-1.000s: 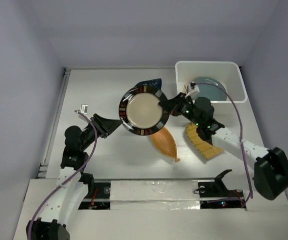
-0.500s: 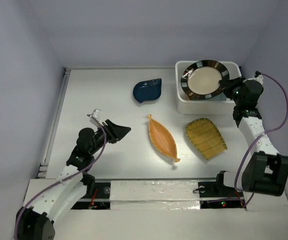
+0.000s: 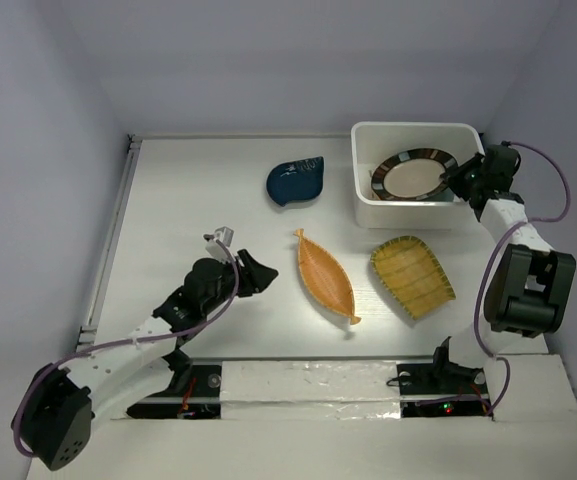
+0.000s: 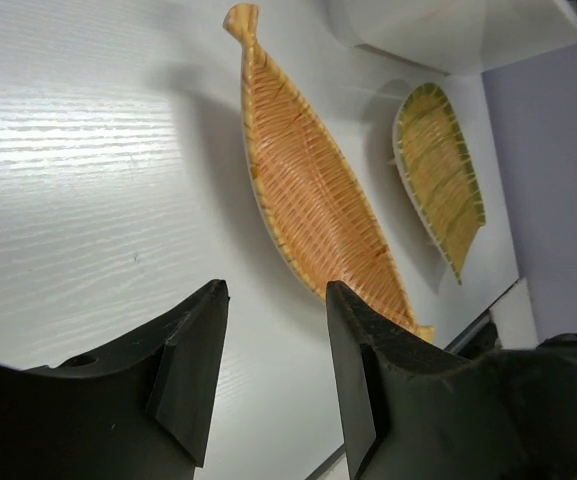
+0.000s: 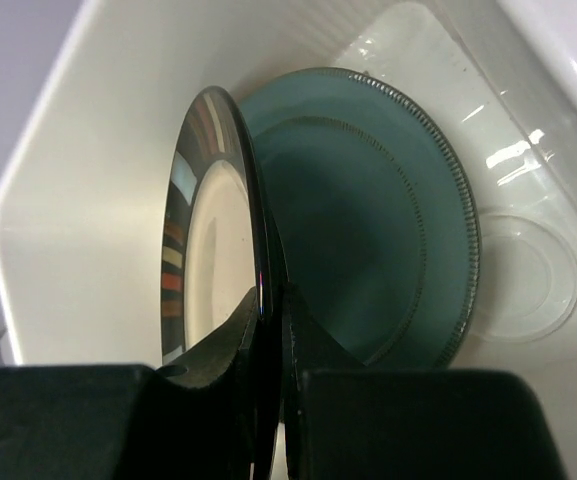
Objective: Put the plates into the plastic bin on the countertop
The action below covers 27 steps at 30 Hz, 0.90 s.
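Note:
My right gripper [image 3: 460, 181] is shut on the rim of the brown-striped-rim cream plate [image 3: 414, 176] and holds it inside the white plastic bin [image 3: 368, 150]. In the right wrist view the striped plate [image 5: 200, 250] stands on edge over a pale teal plate [image 5: 368, 250] lying in the bin [image 5: 68, 200]. My left gripper [image 3: 264, 272] is open and empty, just left of the orange boat-shaped plate [image 3: 327, 276], which also shows in the left wrist view [image 4: 313, 190]. The yellow-green ribbed plate [image 3: 411, 275] and navy leaf plate [image 3: 296, 180] lie on the countertop [image 3: 188, 190].
Pale lavender walls close in the countertop on three sides. A metal rail [image 3: 108, 250] runs along the left edge. The ribbed plate also shows in the left wrist view [image 4: 443, 170], beyond the boat-shaped plate.
My right gripper carried the striped plate from mid-table to the bin and lowered it inside. My left gripper moved right and nearer, toward the boat-shaped plate.

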### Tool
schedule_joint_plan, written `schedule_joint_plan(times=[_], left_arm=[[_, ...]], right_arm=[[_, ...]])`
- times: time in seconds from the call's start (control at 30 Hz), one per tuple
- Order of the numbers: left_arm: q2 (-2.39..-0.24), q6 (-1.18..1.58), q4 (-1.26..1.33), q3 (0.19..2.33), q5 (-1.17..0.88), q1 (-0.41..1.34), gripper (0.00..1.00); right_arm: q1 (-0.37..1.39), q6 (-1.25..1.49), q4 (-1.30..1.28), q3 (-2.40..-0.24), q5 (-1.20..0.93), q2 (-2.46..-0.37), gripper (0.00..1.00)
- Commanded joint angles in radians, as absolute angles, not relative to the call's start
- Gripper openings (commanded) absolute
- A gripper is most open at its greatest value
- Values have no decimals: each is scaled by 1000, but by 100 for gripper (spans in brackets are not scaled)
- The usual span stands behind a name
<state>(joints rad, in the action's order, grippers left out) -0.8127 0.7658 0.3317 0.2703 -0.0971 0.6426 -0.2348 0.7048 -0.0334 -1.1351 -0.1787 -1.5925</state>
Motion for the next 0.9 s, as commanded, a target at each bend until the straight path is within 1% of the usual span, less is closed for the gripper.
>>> schedule_joint_plan(times=[0.0,0.1,0.13,0.2,0.23,0.27,0.3,0.33,0.4,0.43,0.47,0.5,0.57,0.6,0.8,0.87], left_arm=[[-854,716,365,327,-17,684,41],[-900,709,377,339,32,725,45],[-925,707,382,345,52,744,48],[-949,703,390,351,66,755,50],[-962,698,403,354,67,755,53],[-985,696,410,356,66,755,53],[-995,693,416,363,64,765,54],[-1005,687,422,368,64,765,56],[-1029,681,431,376,71,776,58],[-1049,672,437,385,80,787,58],[-1077,669,436,393,78,787,58],[-1092,667,439,406,75,787,58],[-1138,667,446,422,68,799,58],[-1153,667,448,437,67,813,58],[-1261,692,497,471,89,838,56],[-1305,703,523,477,101,847,54]], right_arm=[[-233,686,22,-1275,-204,-1607,4],[-233,651,-35,-1304,-187,-1641,13],[-233,632,-66,-1313,-173,-1650,20],[-233,611,-97,-1330,-164,-1666,25],[-233,597,-104,-1338,-160,-1678,35],[-233,586,-124,-1344,-156,-1684,37],[-233,577,-138,-1350,-153,-1689,43],[-233,559,-150,-1350,-141,-1697,55],[-233,543,-179,-1364,-121,-1695,63],[-233,529,-192,-1362,-74,-1683,75],[-233,529,-190,-1350,-60,-1665,80],[-233,531,-189,-1342,-48,-1654,81],[-233,541,-178,-1327,-22,-1632,88],[-233,545,-170,-1307,-20,-1606,89],[-233,584,-121,-1249,-23,-1514,91],[-233,591,-106,-1218,-14,-1467,91]])
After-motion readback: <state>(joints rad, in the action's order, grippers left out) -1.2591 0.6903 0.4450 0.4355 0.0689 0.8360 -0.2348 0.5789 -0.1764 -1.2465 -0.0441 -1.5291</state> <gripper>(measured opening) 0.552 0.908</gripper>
